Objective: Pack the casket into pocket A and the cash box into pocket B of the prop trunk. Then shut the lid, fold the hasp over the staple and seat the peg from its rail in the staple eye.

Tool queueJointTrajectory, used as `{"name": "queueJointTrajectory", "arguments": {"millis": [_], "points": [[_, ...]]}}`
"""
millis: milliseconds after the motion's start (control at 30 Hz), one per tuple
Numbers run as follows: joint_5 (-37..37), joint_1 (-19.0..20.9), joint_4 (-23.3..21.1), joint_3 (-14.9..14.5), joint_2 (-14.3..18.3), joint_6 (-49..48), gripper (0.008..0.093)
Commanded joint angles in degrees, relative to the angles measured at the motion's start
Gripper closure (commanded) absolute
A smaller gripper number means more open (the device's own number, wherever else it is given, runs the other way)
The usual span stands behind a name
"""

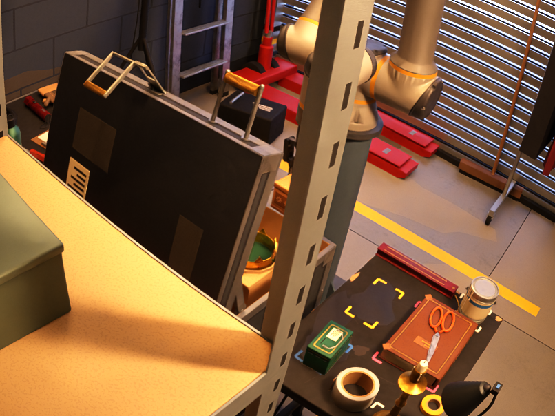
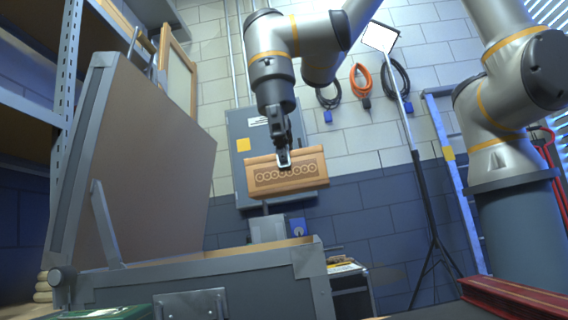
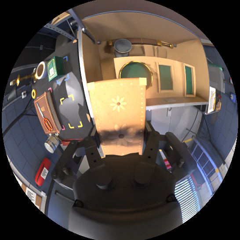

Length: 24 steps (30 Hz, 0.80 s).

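In the side camera the shelving upright hides most of the tan casket (image 1: 281, 193), which hangs above the open prop trunk (image 2: 200, 266). My gripper (image 2: 283, 160) is clamped on the casket (image 2: 286, 171), carrying it level over the trunk's front part, with the flower-patterned lid (image 3: 119, 112) facing the wrist camera. The trunk lid (image 1: 152, 175) stands raised. Inside the trunk (image 3: 145, 71) a gold crown with green lining (image 3: 135, 70) sits beside two green-floored pockets (image 3: 165, 77). The green cash box (image 1: 328, 346) rests on the black mat to the side of the trunk.
The shelving upright (image 1: 313, 179) stands right by the trunk's end. On the mat lie a tape roll (image 1: 356, 388), a brown book with orange scissors (image 1: 430, 340), a tin can (image 1: 478, 298), a red rail (image 1: 416, 270) and a brass candlestick (image 1: 412, 381).
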Motion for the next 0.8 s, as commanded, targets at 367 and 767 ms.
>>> {"name": "queueJointTrajectory", "arguments": {"millis": [367, 767], "points": [[0.0, -16.0, -0.1, 0.5, -0.6, -17.3, 0.0934], [0.0, -27.9, 0.2, -2.2, 1.8, -30.4, 0.0934]]}}
